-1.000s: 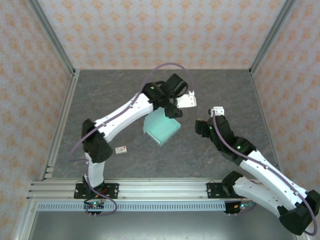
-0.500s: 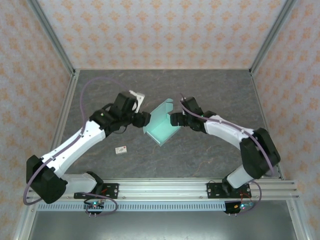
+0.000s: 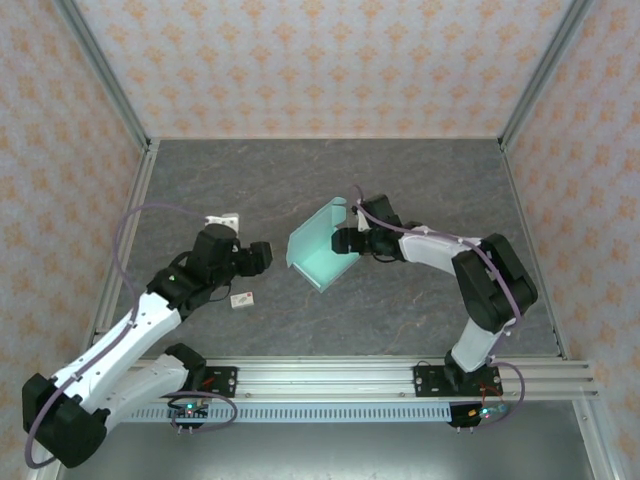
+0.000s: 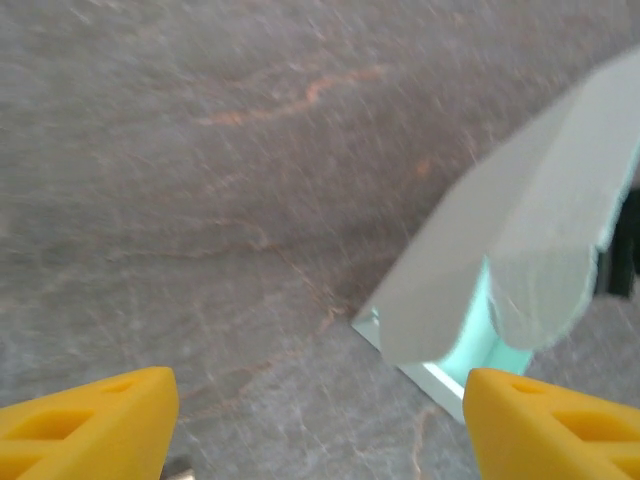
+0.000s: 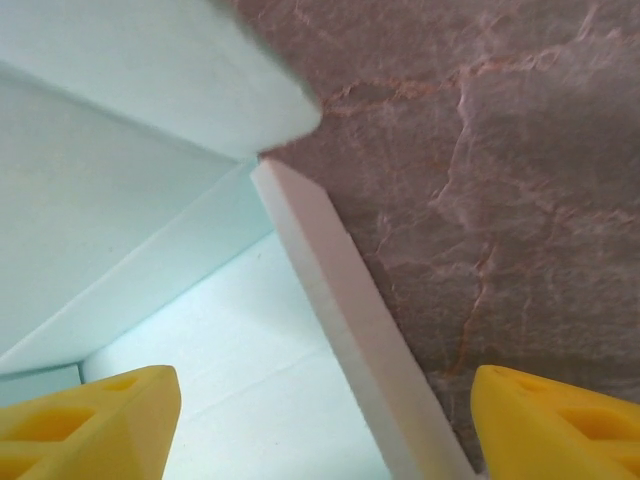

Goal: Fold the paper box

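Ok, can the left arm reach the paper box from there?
Probably yes: the left pincer is open and faces the paper box across bare table; the small tag lies off to the side.

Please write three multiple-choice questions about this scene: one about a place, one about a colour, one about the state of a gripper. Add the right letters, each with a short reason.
1. Where does the tag lie relative to the box?
A. Inside it.
B. To its left, apart from it.
C. Beyond it, by the far wall.

2. What colour is the box?
A. Red.
B. Pale mint-blue.
C. Black.

3. How is the left gripper?
A. Shut on the box.
B. Shut on the tag.
C. Open, holding nothing.

Answers:
1 B: in the top view the tag lies on the table, left of the box, with a gap between them.
2 B: every view shows the cardboard as pale mint-blue.
3 C: in the left wrist view its fingers stand wide apart with bare table between them, and the box is ahead of them.
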Controlling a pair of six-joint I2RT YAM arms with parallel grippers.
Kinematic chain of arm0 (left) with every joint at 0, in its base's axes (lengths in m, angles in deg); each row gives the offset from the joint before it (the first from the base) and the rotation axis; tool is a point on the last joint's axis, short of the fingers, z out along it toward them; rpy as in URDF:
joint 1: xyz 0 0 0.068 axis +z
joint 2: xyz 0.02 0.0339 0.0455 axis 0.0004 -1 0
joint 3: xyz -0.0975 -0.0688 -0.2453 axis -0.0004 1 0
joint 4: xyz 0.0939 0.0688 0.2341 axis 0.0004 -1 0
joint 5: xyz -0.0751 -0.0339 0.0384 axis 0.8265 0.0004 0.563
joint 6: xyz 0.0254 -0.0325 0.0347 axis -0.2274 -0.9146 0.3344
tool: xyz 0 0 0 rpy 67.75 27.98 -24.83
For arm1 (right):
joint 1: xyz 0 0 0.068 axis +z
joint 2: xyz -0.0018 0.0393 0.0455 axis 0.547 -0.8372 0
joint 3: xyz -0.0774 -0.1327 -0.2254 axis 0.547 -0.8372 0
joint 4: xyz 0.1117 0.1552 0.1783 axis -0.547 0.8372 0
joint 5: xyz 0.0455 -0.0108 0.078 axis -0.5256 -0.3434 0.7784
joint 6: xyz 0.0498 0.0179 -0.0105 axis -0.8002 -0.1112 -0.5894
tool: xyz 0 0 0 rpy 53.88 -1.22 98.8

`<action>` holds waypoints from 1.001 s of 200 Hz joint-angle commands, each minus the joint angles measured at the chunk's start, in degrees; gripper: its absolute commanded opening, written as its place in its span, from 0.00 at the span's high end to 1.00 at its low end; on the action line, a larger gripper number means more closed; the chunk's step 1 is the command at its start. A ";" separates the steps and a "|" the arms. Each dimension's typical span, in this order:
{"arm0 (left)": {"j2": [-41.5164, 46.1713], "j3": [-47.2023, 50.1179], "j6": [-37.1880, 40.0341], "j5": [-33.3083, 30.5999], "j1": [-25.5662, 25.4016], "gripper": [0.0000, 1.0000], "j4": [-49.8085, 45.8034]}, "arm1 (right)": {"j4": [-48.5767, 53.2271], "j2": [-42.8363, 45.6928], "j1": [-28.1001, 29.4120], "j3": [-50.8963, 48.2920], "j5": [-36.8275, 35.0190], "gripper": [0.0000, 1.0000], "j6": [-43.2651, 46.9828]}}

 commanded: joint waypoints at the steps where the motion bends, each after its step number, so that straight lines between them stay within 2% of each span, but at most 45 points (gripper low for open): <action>1: -0.19 2.52 -1.56 -1.45 4.16 0.24 -0.73 | -3.25 3.56 0.30 -3.40 3.19 0.25 -2.70; 53: -2.98 6.59 -3.47 1.10 8.47 0.24 -0.71 | -7.59 10.61 3.25 -10.75 1.76 0.26 -5.96; 103: -2.72 8.18 -6.11 -1.08 10.41 0.23 -3.08 | -11.89 11.03 5.83 -14.73 1.85 0.27 -8.44; 157: -3.44 11.14 -7.81 0.88 9.93 0.19 -6.96 | -3.32 23.03 5.84 -17.08 -6.99 0.21 -3.97; 200: -10.31 8.78 -7.62 -2.15 4.87 0.16 -9.85 | -2.29 24.08 5.84 -15.82 -7.46 0.21 -2.20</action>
